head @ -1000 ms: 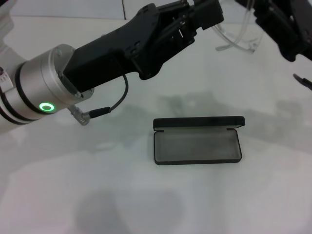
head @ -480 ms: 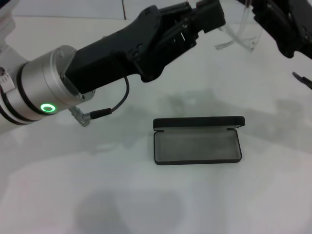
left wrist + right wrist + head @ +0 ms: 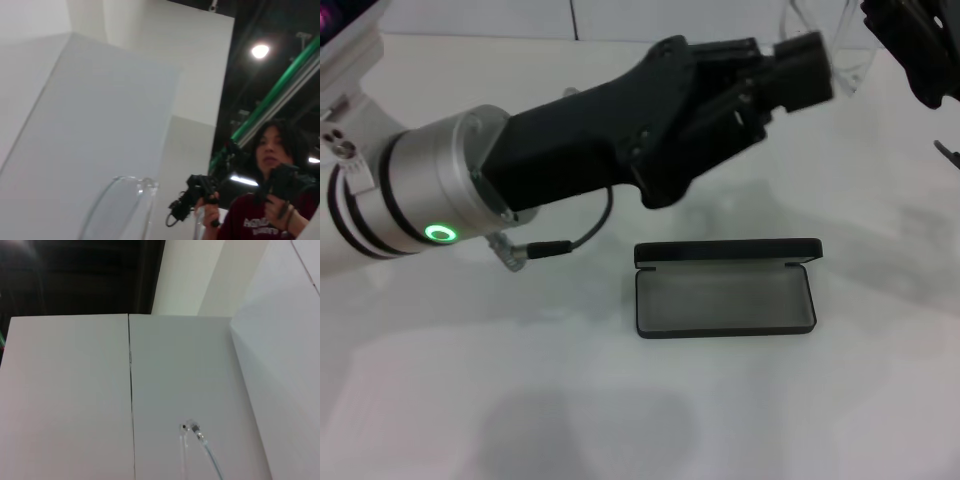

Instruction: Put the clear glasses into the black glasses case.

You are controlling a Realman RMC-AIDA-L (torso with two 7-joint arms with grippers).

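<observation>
The left hand [image 3: 805,65] is raised high over the far side of the tabletop [image 3: 620,400], its black body reaching across from the left; I cannot tell whether it is wide or narrow. The glasses [image 3: 840,45] are up in the air just beyond its tip, at the top edge of the head view, between it and the right hand [image 3: 920,45]. That hand sits in the top right corner, and its grip cannot be told either. A clear lens rim [image 3: 125,210] shows close in the left wrist view. The case [image 3: 725,288] lies open on the tabletop below, grey lining up, lid standing along its far edge.
</observation>
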